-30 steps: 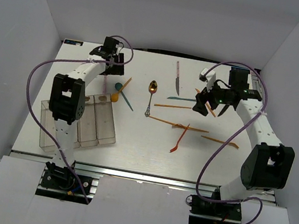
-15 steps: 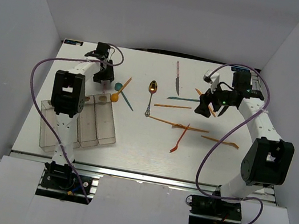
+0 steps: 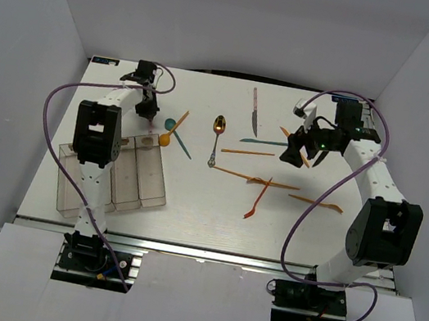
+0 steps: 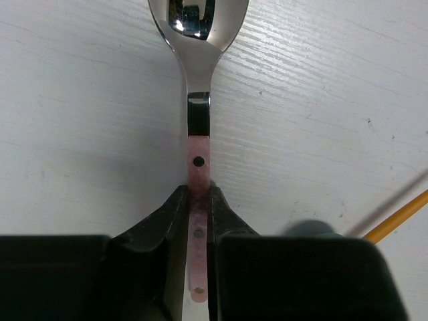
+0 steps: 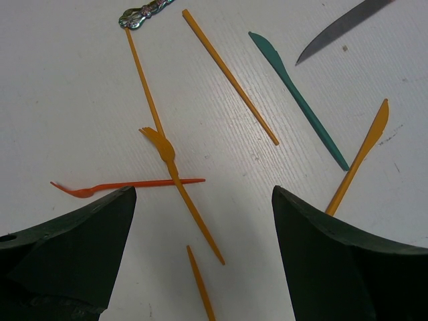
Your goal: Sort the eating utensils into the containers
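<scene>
My left gripper (image 4: 198, 190) is shut on the pink handle of a silver-bowled spoon (image 4: 198, 114), which lies flat on the white table at the back left. In the top view that gripper (image 3: 147, 105) sits beyond the clear containers (image 3: 164, 198). My right gripper (image 5: 204, 200) hangs open above scattered eating utensils: an orange fork (image 5: 160, 144), a red-orange fork (image 5: 127, 185), a teal knife (image 5: 297, 100), an orange knife (image 5: 364, 150), thin orange sticks (image 5: 227, 73) and a dark knife blade (image 5: 341, 27). A gold spoon (image 3: 218, 132) lies mid-table.
A teal spoon (image 3: 180, 139) and an orange spoon (image 3: 175, 127) cross just right of the left gripper. White walls close in the table on three sides. Purple cables loop over both arms.
My left gripper has dropped onto the pink-handled spoon and closed on its handle. The right gripper has shifted slightly and stayed open.
</scene>
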Controlling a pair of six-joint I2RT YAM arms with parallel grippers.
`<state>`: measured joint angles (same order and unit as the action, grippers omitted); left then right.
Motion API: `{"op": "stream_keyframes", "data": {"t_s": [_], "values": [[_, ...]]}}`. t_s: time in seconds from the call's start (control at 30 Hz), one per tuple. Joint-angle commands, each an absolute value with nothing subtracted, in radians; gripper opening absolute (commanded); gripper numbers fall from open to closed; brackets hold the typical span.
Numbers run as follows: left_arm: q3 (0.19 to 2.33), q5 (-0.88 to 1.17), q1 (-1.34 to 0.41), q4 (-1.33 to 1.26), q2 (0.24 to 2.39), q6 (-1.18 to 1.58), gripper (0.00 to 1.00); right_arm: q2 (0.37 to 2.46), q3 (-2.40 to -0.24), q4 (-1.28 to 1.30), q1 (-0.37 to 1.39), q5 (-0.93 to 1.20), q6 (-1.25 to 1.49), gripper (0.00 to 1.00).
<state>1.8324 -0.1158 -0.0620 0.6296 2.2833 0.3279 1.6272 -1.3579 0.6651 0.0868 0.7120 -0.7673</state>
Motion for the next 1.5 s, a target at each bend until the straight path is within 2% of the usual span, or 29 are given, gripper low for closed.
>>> {"op": "stream_keyframes", "data": {"t_s": [0.0, 0.17, 0.33, 0.43, 0.67, 0.8, 0.9, 1.1, 1.37, 1.47], "values": [[1.879, -0.11, -0.048, 0.637, 2.226, 0.336, 0.07, 1.585, -1.368, 0.678, 0.081, 0.744, -0.765, 0.89], [1.894, -0.094, -0.029, 0.635, 2.143, 0.354, 0.01, 1.575, -1.353, 0.675, 0.081, 0.756, -0.765, 0.89], [1.853, -0.077, -0.002, 0.635, 1.987, 0.356, 0.0, 1.569, -1.332, 0.666, 0.08, 0.773, -0.764, 0.89], [1.749, -0.057, 0.044, 0.635, 1.886, 0.356, 0.0, 1.568, -1.319, 0.658, 0.08, 0.782, -0.764, 0.89], [1.358, -0.002, 0.141, 0.686, 1.431, 0.353, 0.0, 1.56, -1.295, 0.638, 0.08, 0.818, -0.764, 0.88], [1.108, -0.046, 0.181, 0.744, 1.236, 0.344, 0.0, 1.571, -1.292, 0.637, 0.081, 0.841, -0.764, 0.88], [1.017, -0.086, 0.208, 0.778, 1.131, 0.348, 0.0, 1.586, -1.292, 0.64, 0.08, 0.861, -0.772, 0.88], [0.963, -0.178, 0.233, 0.863, 1.049, 0.353, 0.0, 1.612, -1.296, 0.647, 0.08, 0.893, -0.793, 0.88], [1.018, -0.156, 0.241, 0.861, 1.184, 0.192, 0.0, 1.629, -1.289, 0.64, 0.078, 0.939, -0.804, 0.88], [1.019, -0.257, 0.241, 0.861, 1.198, 0.117, 0.0, 1.631, -1.284, 0.637, 0.071, 0.96, -0.804, 0.88]]}}
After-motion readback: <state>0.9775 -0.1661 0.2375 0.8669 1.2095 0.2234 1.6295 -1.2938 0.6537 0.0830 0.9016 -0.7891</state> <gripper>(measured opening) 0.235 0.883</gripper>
